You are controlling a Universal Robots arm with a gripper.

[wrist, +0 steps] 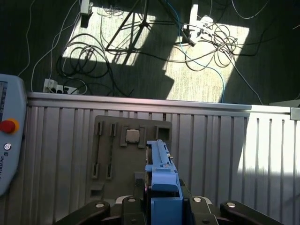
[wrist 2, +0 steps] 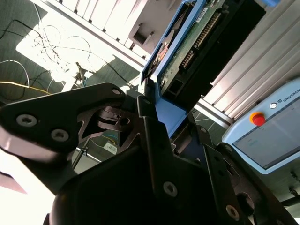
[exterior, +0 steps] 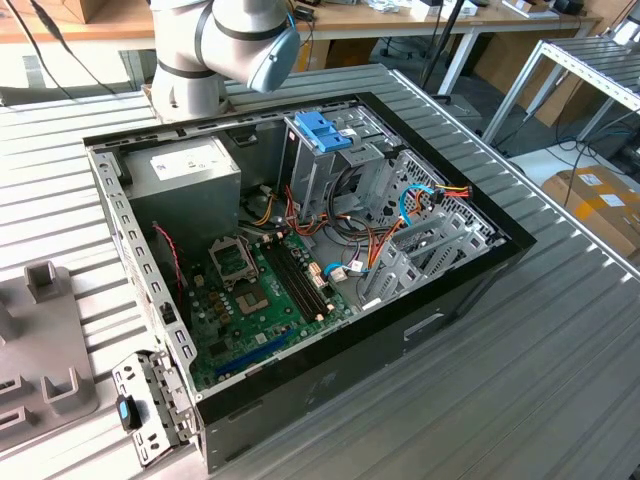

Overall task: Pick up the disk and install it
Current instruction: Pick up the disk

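In both wrist views my gripper (wrist: 161,206) (wrist 2: 159,110) is shut on the disk. In the first wrist view the disk (wrist: 158,164) shows edge-on, its blue side rail facing the camera, held above a grey parts tray (wrist: 105,154) on the ribbed table. The second wrist view shows the disk (wrist 2: 206,42) from its underside, with a green circuit board and a blue rail between the black fingers (wrist 2: 152,131). The exterior view shows the open computer case (exterior: 440,300), with the arm's base (exterior: 200,60) behind it.
Inside the case are a metal drive cage with a blue handle (exterior: 322,130), a grey power-supply box (exterior: 190,175), a motherboard (exterior: 260,290) and loose cables. A grey tray (exterior: 40,340) lies at the exterior view's left. A teach pendant (wrist: 9,136) sits on the table. Cables cover the floor.
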